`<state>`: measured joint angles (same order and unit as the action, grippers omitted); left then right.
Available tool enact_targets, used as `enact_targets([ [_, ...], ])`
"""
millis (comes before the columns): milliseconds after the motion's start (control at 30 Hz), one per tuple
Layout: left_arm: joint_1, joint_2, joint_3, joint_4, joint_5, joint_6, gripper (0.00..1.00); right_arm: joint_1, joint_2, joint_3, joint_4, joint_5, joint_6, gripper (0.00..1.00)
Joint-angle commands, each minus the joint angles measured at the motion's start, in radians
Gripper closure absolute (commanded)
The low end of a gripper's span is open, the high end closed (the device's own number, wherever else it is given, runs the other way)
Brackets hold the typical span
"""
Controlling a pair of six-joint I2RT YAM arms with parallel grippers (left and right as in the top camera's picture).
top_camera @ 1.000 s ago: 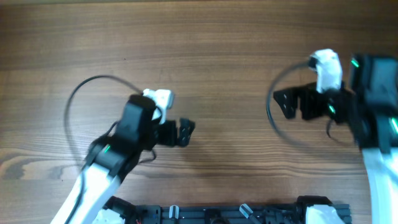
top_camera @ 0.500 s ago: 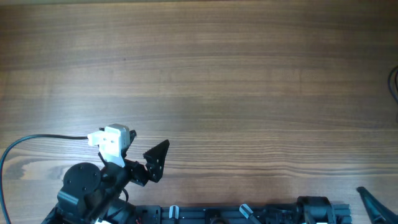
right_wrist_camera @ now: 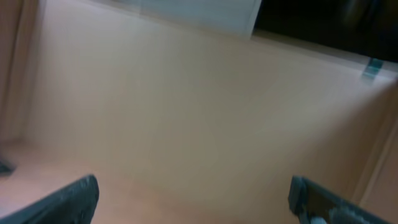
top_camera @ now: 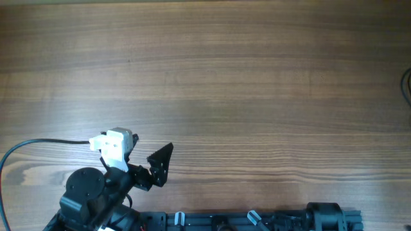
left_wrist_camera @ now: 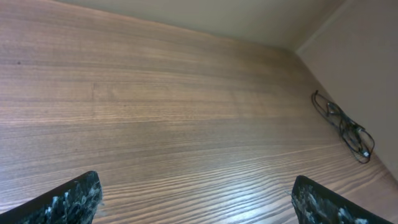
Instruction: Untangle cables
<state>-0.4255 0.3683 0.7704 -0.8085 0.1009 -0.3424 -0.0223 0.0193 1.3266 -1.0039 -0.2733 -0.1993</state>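
The cables (left_wrist_camera: 343,126) are a small tangle of very thin black wires lying on the wooden table far to the right, near the wall, in the left wrist view. A thin black curve (top_camera: 406,83) at the right edge of the overhead view looks like part of them. My left gripper (top_camera: 159,165) is open and empty at the front left of the table, far from the cables; its fingers stand wide apart in the left wrist view (left_wrist_camera: 196,202). My right gripper (right_wrist_camera: 193,199) is open and empty in a blurred view of a pale surface; it is outside the overhead view.
The wooden table (top_camera: 231,96) fills the overhead view. The left arm's thick black cable (top_camera: 38,144) loops at the front left. The arm mounts (top_camera: 257,221) line the front edge. A pale wall (left_wrist_camera: 367,56) borders the table's right side.
Over the last second both arms pulled back from the table's middle: the left arm to the front left corner, the right arm out of the overhead view. Only the right arm has still moved in the last half second.
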Motion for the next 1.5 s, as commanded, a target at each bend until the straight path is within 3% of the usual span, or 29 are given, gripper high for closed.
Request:
enact_targets([
  [0, -0.002, -0.006, 0.004, 0.003, -0.017, -0.002, 0.0, -0.006, -0.013, -0.117, 0.239, 0.03, -0.065, 0.0],
  [67, -0.002, -0.006, 0.004, 0.001, -0.017, -0.002, 0.0, -0.006, -0.013, -0.267, 0.473, 0.007, -0.058, 0.0],
  [133, -0.002, -0.006, 0.004, -0.002, -0.017, -0.002, 0.0, -0.006, -0.013, -0.455, 0.819, -0.108, -0.057, 0.0],
  [233, -0.002, -0.006, 0.004, 0.0, -0.017, -0.002, 0.0, -0.005, -0.013, -0.706, 1.224, -0.139, 0.04, 0.0],
  [400, -0.002, -0.006, 0.004, -0.001, -0.017, -0.002, 0.0, -0.005, -0.013, -1.025, 1.575, -0.139, 0.159, 0.0],
  [533, -0.002, -0.006, 0.004, -0.002, -0.017, -0.002, 0.0, -0.005, -0.013, -1.194, 1.688, -0.125, 0.211, 0.0],
  [700, -0.002, -0.006, 0.004, -0.019, -0.017, -0.002, 0.0, -0.005, -0.013, -1.324, 1.689, 0.058, 0.312, 0.0],
  [1200, -0.002, -0.006, 0.004, -0.019, -0.156, -0.002, 0.0, -0.005, -0.013, -1.321, 1.007, 0.207, 0.305, 0.0],
  [1467, -0.002, -0.006, 0.004, 0.008, -0.215, -0.003, 0.0, -0.005, 0.001, -1.321, 1.004, 0.214, 0.304, 0.0],
])
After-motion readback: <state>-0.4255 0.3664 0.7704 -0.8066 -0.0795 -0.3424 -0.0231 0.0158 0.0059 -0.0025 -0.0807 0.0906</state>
